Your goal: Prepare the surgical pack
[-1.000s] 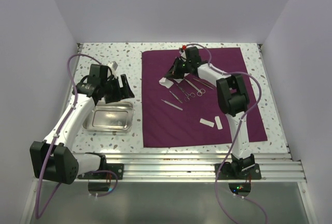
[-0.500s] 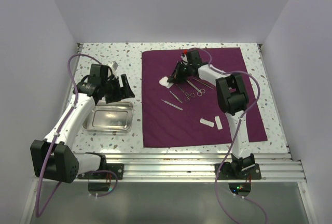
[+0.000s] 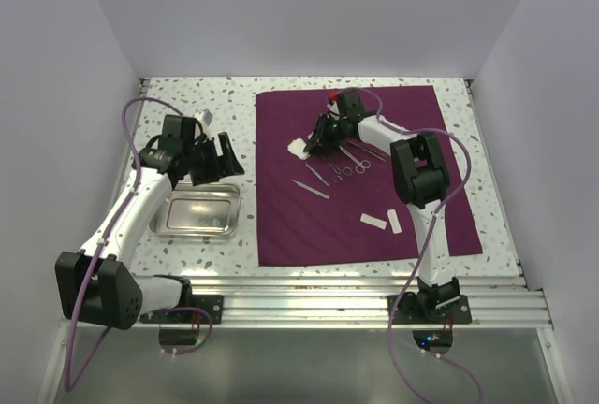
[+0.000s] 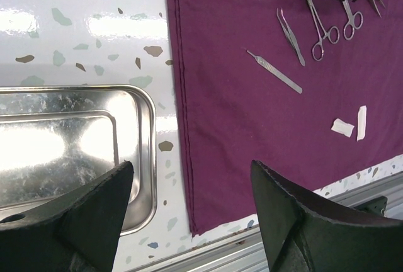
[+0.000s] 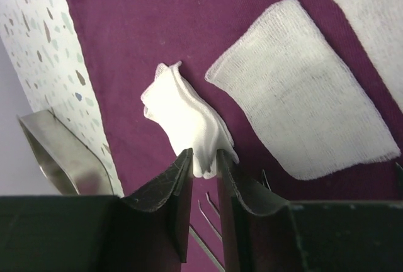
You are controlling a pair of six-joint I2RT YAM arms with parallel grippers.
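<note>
the crumpled gauze (image 5: 182,118) lies on the cloth (image 5: 126,45) straight ahead of the right gripper (image 5: 203,155), and its near end reaches into the slit between the two tips. the fingers (image 5: 167,187) stand only a narrow gap apart. white fills that gap at the tips and purple shows through it lower down. whether they pinch the gauze or merely flank it, i cannot tell. a flat square (image 5: 302,121) of gauze lies spread on the cloth to the right of the crumpled piece, apart from the fingers. a second square (image 5: 371,7) lies beyond it, cut off by the picture's corner.

seen from the left wrist, the scissors (image 4: 320,33) and tweezers (image 4: 291,36) lie side by side on the cloth just beside the right gripper's body.

the left gripper (image 4: 192,168) hangs above the table (image 4: 94,26) with its fingers spread wide and nothing between them. one finger is over the right end of the tray (image 4: 63,146), the other over the bare table left of the cloth. the tray sits on the table just left of the cloth, with a strip of table between them.
</note>
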